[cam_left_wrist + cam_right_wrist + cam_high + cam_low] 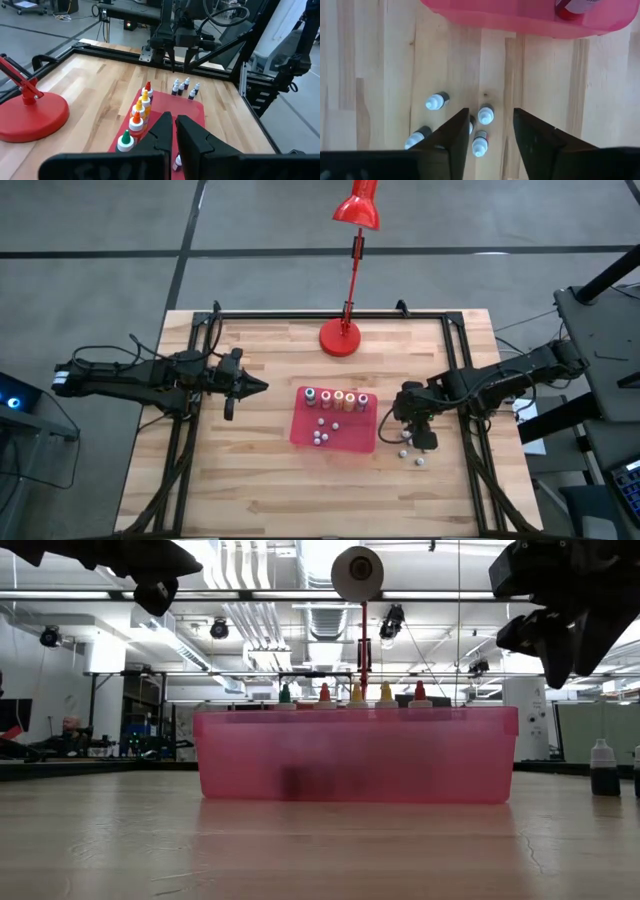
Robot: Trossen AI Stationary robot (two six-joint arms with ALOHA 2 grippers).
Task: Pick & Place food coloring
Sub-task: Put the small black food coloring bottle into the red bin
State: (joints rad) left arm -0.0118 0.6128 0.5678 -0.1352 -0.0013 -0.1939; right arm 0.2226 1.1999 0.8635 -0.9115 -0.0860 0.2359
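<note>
Red tray half loaded, right gripper hanging with parted fingers over the loose bottles.

Five colour-capped bottles stand in a row along the tray's far wall, upright and close together, seemingly lined up to leave the tray floor free; a few pale-capped ones lie loose on that floor. Beside the tray, on the wood, dark bottles with white caps stand clustered directly under the right gripper, likely the next pick. The left gripper waits clenched and empty, well left of the tray. A red lamp stands behind.
</note>
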